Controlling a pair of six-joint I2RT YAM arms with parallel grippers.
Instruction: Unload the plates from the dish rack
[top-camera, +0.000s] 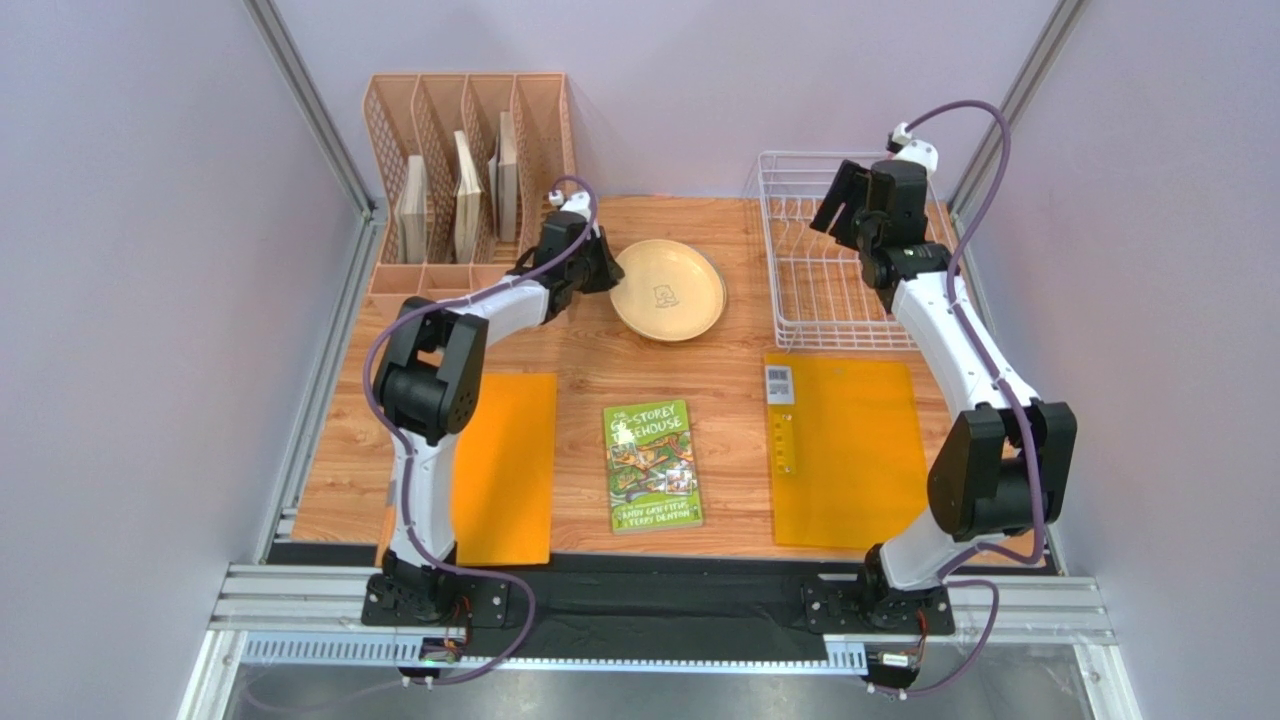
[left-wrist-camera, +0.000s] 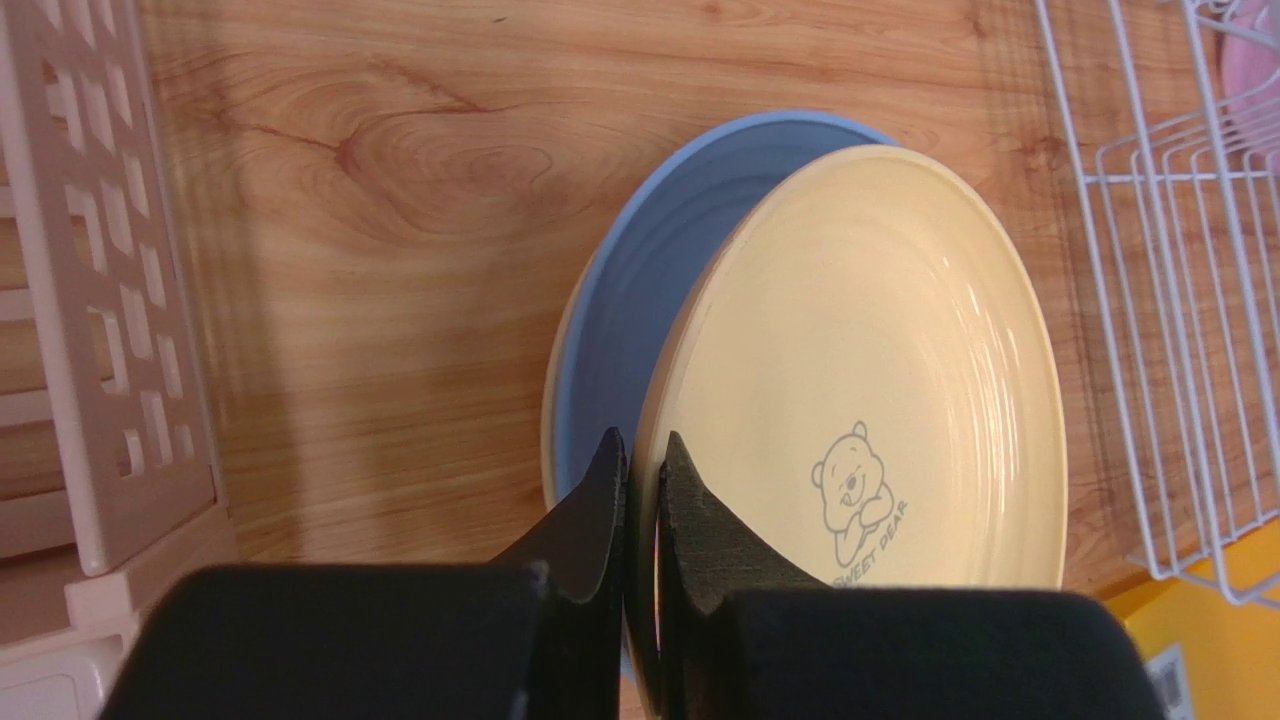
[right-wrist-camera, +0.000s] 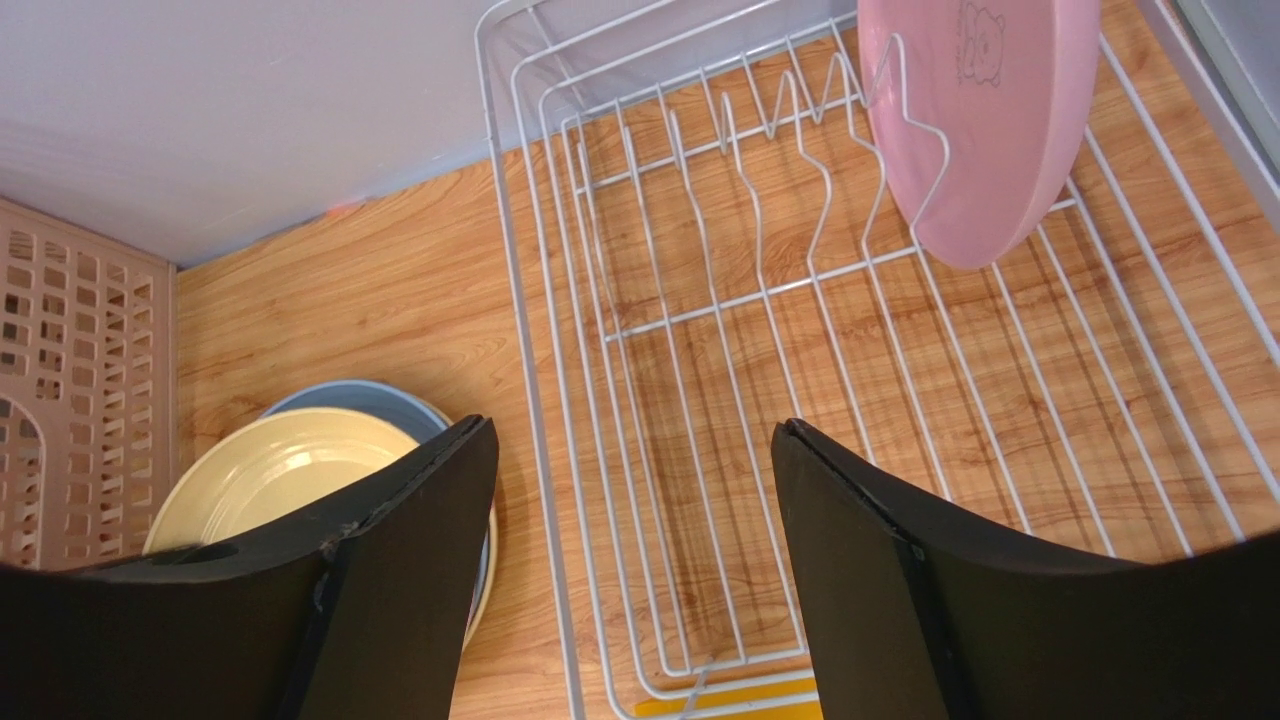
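Yellow plate (left-wrist-camera: 887, 345): lying on blue plate (left-wrist-camera: 661, 285), on worktop (left-wrist-camera: 376, 225) beside rack (top-camera: 812, 285).
Pink plate (right-wrist-camera: 977, 120): upright in rack's slots.
Left jaws: narrow, pinching yellow plate's rim.
Right jaws: wide, empty, above rack.

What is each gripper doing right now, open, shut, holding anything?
Left gripper: shut on the yellow plate's rim.
Right gripper: open, empty, over the dish rack.

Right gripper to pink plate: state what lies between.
Only empty dish rack slots separate the right gripper from the pink plate, per the right wrist view.
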